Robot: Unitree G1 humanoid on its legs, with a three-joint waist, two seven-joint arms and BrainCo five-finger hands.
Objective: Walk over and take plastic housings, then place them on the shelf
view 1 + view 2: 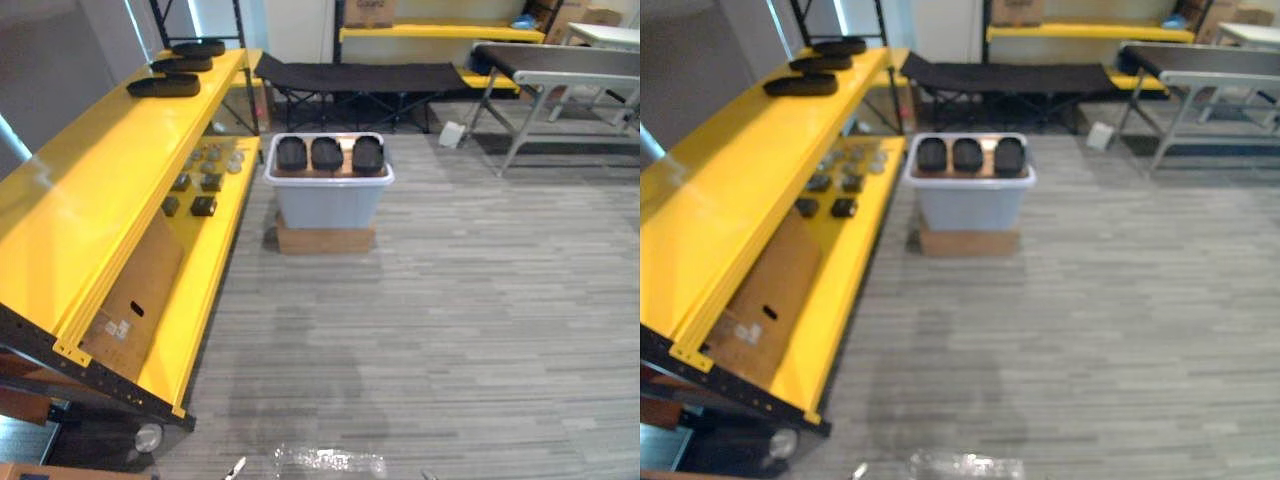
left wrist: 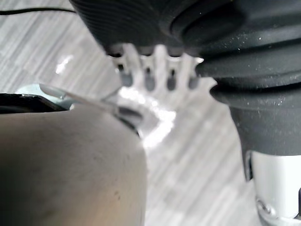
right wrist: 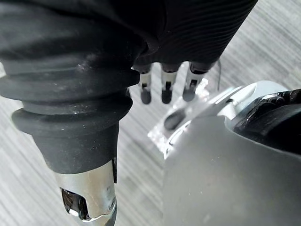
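Plastic housings (image 1: 327, 153) stand in a row across the bin (image 1: 328, 205) beside the shelf (image 1: 90, 190) edge, well apart from the left hand (image 2: 160, 61) and right hand (image 3: 165, 84) (both slack-fingered, empty), so a misjudged approach may bump the bin off its cardboard box (image 1: 325, 240).

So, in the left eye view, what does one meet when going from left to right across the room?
Long yellow metal shelf → pale grey plastic bin holding three black plastic housings → small white object on the floor → grey metal table.
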